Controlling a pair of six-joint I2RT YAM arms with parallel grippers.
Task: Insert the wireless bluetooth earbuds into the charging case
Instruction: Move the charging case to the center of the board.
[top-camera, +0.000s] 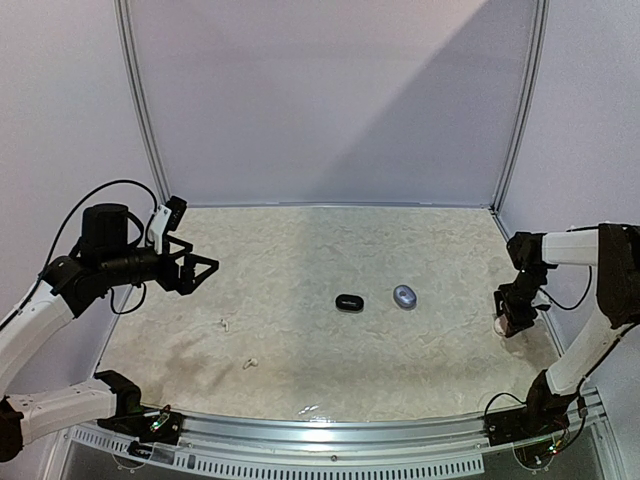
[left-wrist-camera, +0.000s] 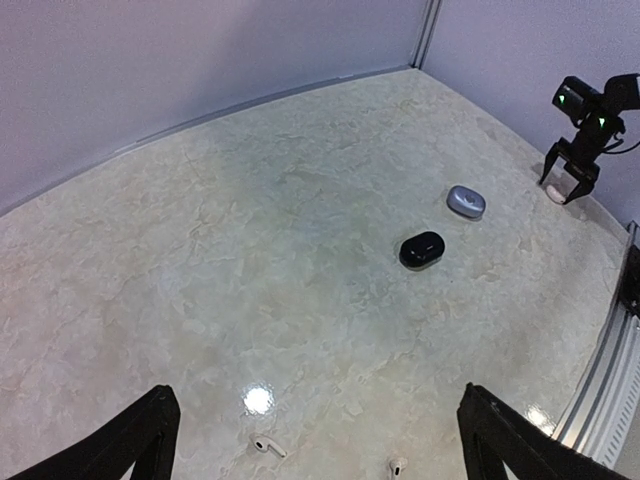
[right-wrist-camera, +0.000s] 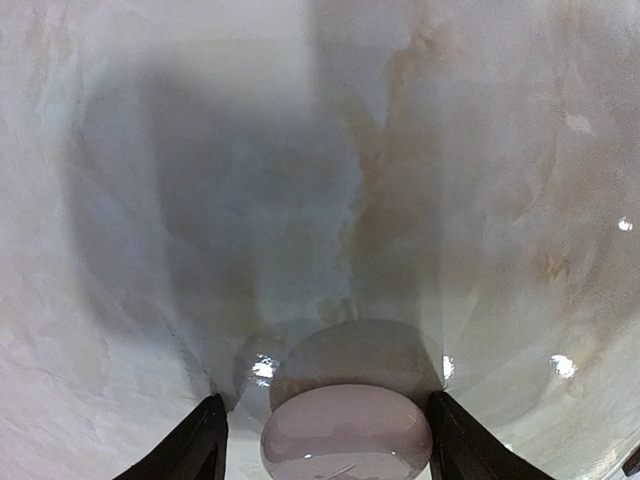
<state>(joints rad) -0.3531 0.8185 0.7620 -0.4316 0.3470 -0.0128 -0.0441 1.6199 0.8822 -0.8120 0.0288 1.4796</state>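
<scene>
Here, right fingers (right-wrist-camera: 195, 450) spread astride white case (right-wrist-camera: 345, 435), left fingers (left-wrist-camera: 130, 445) wide apart, aloft

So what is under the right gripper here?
A pale rounded case sits between the fingers of the right gripper, over the table. Its inside and whatever lies beneath it are hidden.

No legible text, label, brand, number or sign in any view. Nothing readable on black charging case (top-camera: 348, 302), silvery-grey charging case (top-camera: 404, 296) or white charging case (right-wrist-camera: 345, 438): too small or too blurred to resolve any marking.
</scene>
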